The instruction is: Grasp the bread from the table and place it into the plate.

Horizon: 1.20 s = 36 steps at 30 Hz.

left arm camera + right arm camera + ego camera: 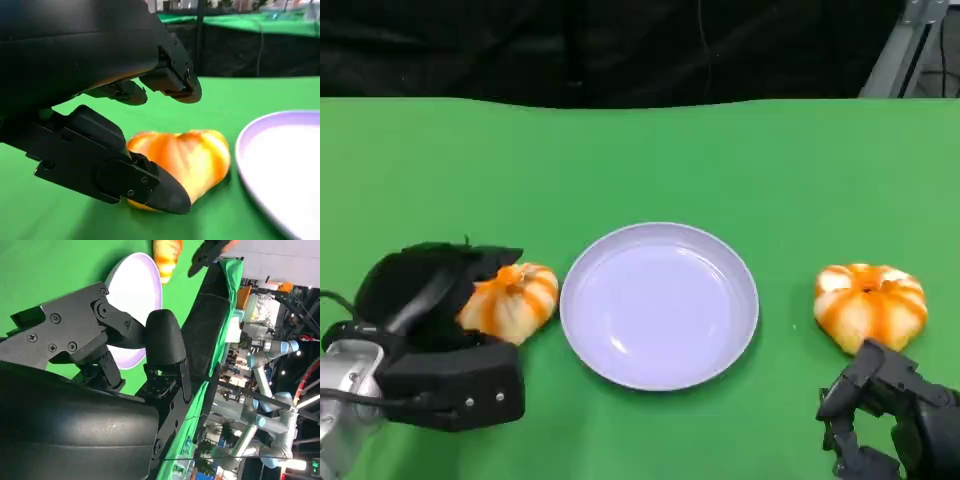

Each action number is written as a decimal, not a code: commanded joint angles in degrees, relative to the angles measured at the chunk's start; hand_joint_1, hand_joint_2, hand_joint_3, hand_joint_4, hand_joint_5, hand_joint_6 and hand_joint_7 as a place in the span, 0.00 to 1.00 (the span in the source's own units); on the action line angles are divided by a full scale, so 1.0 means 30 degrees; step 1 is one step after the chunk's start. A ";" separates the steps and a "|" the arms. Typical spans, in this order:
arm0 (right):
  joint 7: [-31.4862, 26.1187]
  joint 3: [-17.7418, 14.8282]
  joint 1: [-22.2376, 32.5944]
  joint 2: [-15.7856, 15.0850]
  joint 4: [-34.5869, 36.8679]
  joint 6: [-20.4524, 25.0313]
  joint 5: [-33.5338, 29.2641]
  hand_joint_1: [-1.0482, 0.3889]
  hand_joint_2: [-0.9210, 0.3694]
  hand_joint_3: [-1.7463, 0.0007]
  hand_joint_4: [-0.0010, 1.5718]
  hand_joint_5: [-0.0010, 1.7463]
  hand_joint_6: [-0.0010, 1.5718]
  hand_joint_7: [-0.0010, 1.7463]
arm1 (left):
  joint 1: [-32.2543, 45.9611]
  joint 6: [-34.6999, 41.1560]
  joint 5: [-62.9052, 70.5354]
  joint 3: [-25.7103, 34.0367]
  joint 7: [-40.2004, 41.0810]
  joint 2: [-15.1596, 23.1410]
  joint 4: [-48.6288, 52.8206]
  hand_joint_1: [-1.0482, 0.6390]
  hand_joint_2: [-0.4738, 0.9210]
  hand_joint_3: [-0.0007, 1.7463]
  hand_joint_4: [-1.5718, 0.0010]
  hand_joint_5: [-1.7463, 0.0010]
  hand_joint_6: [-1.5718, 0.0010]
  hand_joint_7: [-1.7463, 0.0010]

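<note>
Two orange-and-white striped breads lie on the green table. One bread (512,300) is left of the lilac plate (660,305), the other bread (871,305) is to its right. My left hand (430,295) reaches around the left bread (192,155): upper fingers (170,82) hover above it with a gap, while a lower finger (150,187) lies against its near side. The plate (285,160) is just to the right of that bread. My right hand (890,410) hangs near the table's front edge, just short of the right bread, holding nothing. The plate (132,290) holds nothing.
The green table (640,160) runs back to a black curtain. In the right wrist view the left bread (167,252) lies past the plate, with my left hand (215,250) beside it; other robot arms stand in the background beyond the table.
</note>
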 commanded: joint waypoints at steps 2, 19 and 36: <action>-0.0128 -0.0141 0.0103 -0.0167 -0.0207 0.0047 0.0050 0.64 0.20 0.45 0.51 1.00 0.42 0.94 | -0.0512 -0.0138 -0.0127 -0.0698 0.0995 0.0508 0.0956 0.14 0.94 0.00 0.69 0.96 0.66 1.00; -0.0129 -0.0199 -0.0024 -0.0258 0.0028 -0.0292 -0.0050 0.64 0.20 0.45 0.52 1.00 0.43 0.94 | -0.1427 -0.0090 -0.0606 -0.2014 0.1142 0.0120 0.2388 0.12 0.96 0.00 0.69 0.99 0.67 1.00; -0.0276 -0.0110 0.0227 -0.0088 -0.0404 -0.0068 -0.0098 0.63 0.20 0.46 0.51 1.00 0.43 0.94 | -0.2373 -0.0686 -0.0656 -0.2830 0.1647 -0.0333 0.4698 0.17 0.97 0.00 0.61 0.97 0.62 0.98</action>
